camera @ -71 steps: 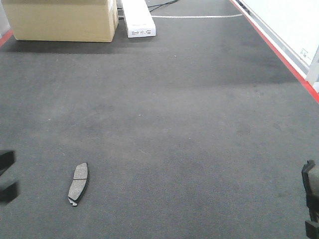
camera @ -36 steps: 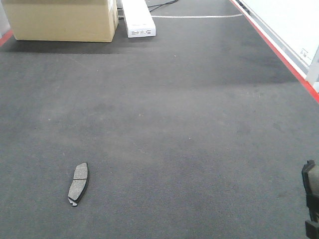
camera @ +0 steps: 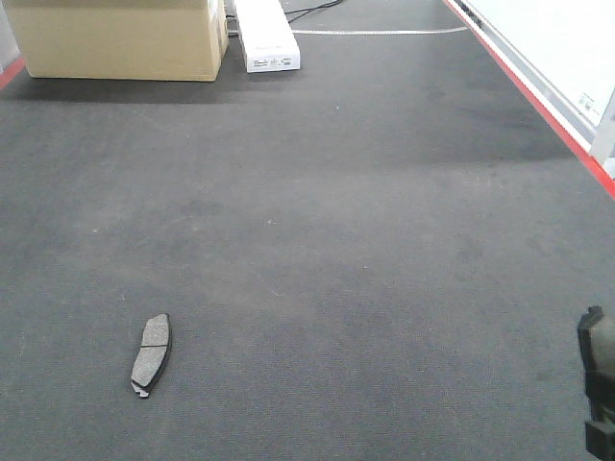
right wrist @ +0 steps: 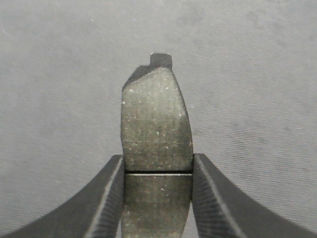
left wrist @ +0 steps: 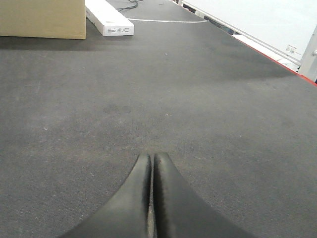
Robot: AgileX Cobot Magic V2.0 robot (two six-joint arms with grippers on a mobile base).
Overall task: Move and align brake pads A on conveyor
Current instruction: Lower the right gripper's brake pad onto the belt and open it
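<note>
Jaws of the right gripper [right wrist: 157, 166] clamped one brake pad [right wrist: 156, 119] above the conveyor [right wrist: 59, 74]; the left gripper [left wrist: 151, 163], jaws pressed together, held nothing; mid-carry, seemingly; the next move called for laying it parallel beside the resting pad [camera: 152, 354].

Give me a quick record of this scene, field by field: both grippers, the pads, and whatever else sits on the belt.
left gripper: shut, empty
right gripper: shut on a pad, gripping at its cross groove
held pad: tab end pointing away from the gripper
loose pad: flat on the conveyor, near left
far end: cardboard box, white box
other pads: none in view
</note>
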